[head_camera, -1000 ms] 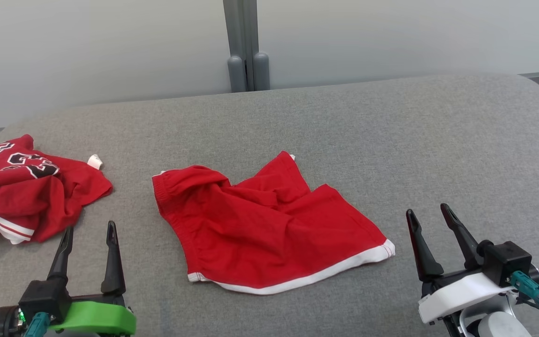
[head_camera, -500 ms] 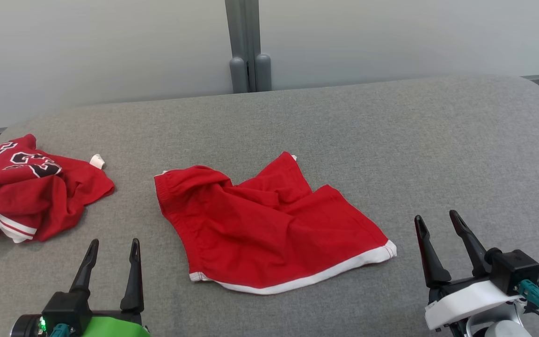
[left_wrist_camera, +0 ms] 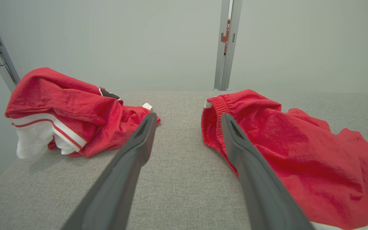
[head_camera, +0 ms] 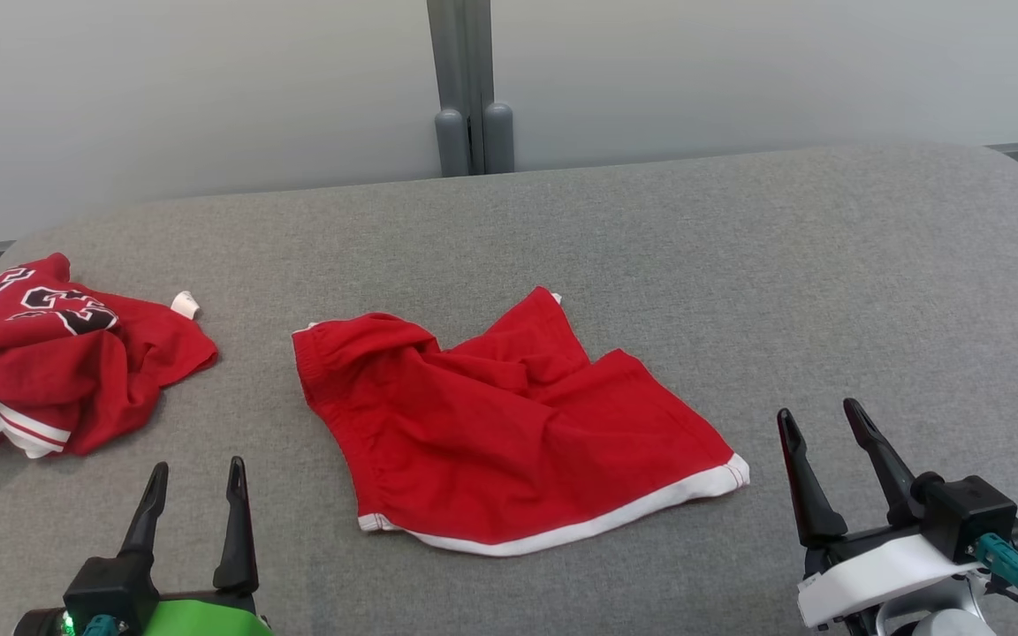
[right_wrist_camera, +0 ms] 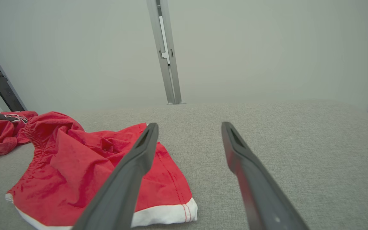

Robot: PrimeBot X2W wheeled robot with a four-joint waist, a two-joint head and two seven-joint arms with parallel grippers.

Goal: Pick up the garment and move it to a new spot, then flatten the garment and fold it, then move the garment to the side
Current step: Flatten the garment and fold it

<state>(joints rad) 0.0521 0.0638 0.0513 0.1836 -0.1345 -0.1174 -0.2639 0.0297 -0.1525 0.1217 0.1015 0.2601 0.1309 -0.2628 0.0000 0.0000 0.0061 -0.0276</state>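
The garment [head_camera: 509, 433] is a pair of red shorts with a white hem, lying crumpled in the middle of the grey padded surface [head_camera: 739, 265]. My left gripper [head_camera: 197, 466] stands open at the lower left, apart from the waistband, nothing between its fingers. In the left wrist view the garment [left_wrist_camera: 299, 153] lies to the right of my open left gripper [left_wrist_camera: 189, 115]. My right gripper [head_camera: 817, 410] is open just right of the hem corner, not touching it. In the right wrist view the garment [right_wrist_camera: 85, 159] lies to the left of and behind the left finger of my right gripper [right_wrist_camera: 189, 125].
A second red garment with black-and-white lettering and white trim [head_camera: 58, 371] is bunched at the surface's left edge, also seen as a heap [left_wrist_camera: 65, 108]. A grey post [head_camera: 469, 88] stands against the pale wall behind. Bare grey surface stretches to the right and back.
My left gripper has drawn back toward the near edge and shifted a little right. My right gripper has dropped slightly lower in view. The garment lies as before.
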